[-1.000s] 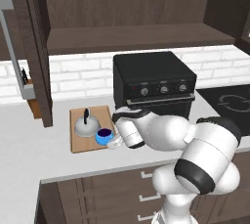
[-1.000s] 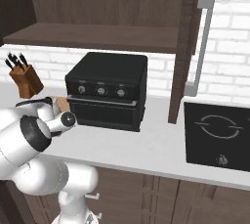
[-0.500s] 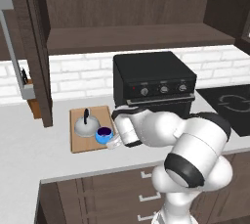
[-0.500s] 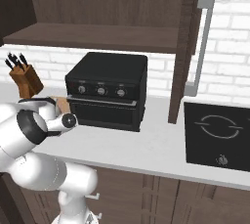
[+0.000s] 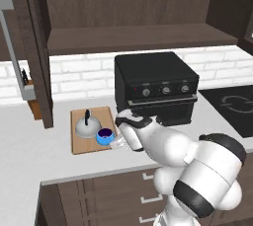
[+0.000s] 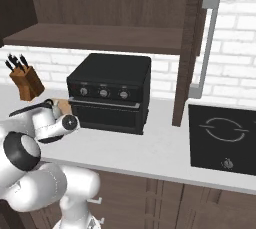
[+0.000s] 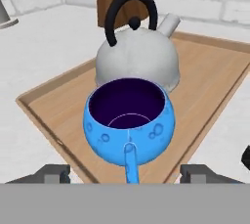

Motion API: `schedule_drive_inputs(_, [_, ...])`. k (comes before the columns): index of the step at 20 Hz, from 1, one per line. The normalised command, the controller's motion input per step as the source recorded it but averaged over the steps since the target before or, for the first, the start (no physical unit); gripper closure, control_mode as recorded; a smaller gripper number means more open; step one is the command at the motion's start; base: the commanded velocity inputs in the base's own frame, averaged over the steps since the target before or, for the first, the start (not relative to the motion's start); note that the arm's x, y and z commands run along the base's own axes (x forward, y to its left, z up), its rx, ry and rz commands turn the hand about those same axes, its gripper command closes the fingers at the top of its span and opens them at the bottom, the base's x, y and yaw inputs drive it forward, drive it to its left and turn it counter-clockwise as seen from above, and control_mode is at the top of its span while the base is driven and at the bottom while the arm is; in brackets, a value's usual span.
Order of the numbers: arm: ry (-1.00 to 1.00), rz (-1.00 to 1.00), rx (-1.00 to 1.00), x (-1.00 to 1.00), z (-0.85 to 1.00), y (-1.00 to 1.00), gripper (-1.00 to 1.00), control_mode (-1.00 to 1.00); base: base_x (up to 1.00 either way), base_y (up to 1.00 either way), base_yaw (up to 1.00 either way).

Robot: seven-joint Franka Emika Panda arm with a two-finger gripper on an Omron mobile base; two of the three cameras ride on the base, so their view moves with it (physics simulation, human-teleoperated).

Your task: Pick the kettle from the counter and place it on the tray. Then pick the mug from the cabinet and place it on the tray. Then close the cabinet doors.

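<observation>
Hand view: blue mug [image 7: 128,120] sits on the wooden tray [image 7: 210,91], just in front of the silver kettle [image 7: 136,56] and touching or nearly so; hand [image 7: 124,173] is spread, fingertips either side of the mug handle, gripping nothing. Both placements look done, so I'd call this release/retreat from the mug. Next: back the hand off the tray without clipping the mug, then swing up to the cabinet door [image 5: 34,47] left of the tray and push it shut.

Kettle [image 5: 87,128] and mug [image 5: 105,136] sit on tray [image 5: 79,144], mug just right of kettle, w/ oven [image 5: 154,88] to tray's right, knife block [image 6: 25,80] behind-left on counter [image 5: 29,156].
</observation>
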Motion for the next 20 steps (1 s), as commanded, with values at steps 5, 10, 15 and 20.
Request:
schedule_drive_inputs(5, [0.25, -0.11, -0.05, -0.4, 1.0, -0.24, -1.0, -1.0, 0.0, 0.0, 0.0])
schedule_drive_inputs(10, [0.45, -0.21, -0.08, -0.5, 1.0, -0.31, -1.0, -1.0, 0.0, 0.0, 0.0])
schedule_drive_inputs(15, [0.48, -0.23, -0.09, -0.28, 0.93, -0.34, -1.0, -1.0, 0.0, 0.0, 0.0])
schedule_drive_inputs(20, [0.05, -0.02, 0.05, 0.0, 0.1, -0.08, -1.0, -1.0, 0.0, 0.0, 0.0])
